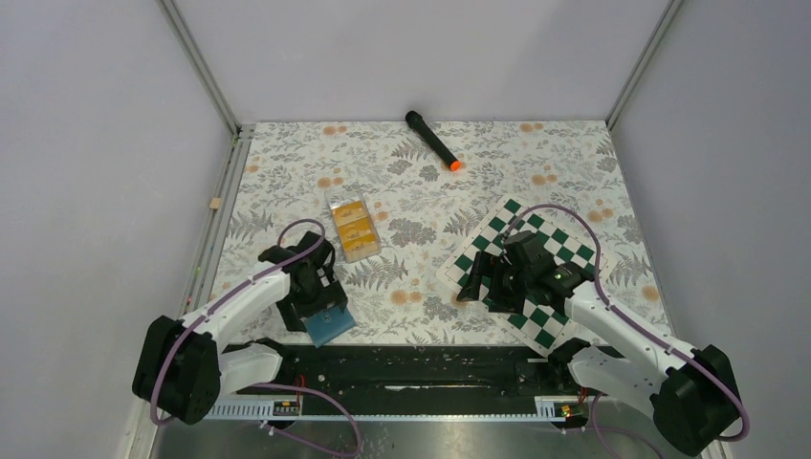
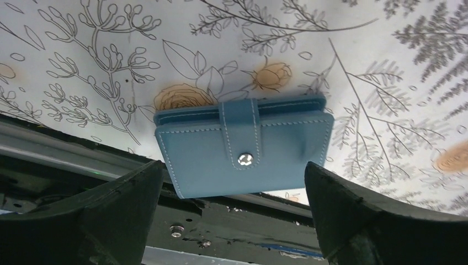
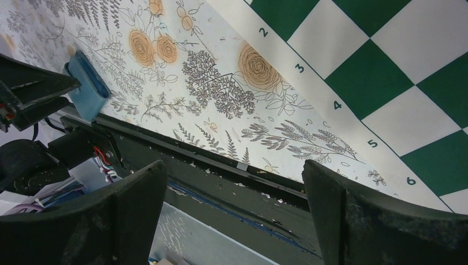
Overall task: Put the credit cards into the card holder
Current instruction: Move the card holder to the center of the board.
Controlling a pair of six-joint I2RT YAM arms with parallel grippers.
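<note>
We find the holder (image 2: 243,149) snapped shut at the near edge of the worktop (image 1: 430,210), below the wide-open left gripper (image 2: 232,175). The right gripper (image 3: 232,172) is also open. The cards (image 1: 353,230) sit in a tray (image 1: 328,204). We judge the holder soft and light: grip across its short sides.

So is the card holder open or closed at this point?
Closed. In the left wrist view the card holder lies folded flat, its strap tab wrapped over the front with the metal snap pressed down.
</note>
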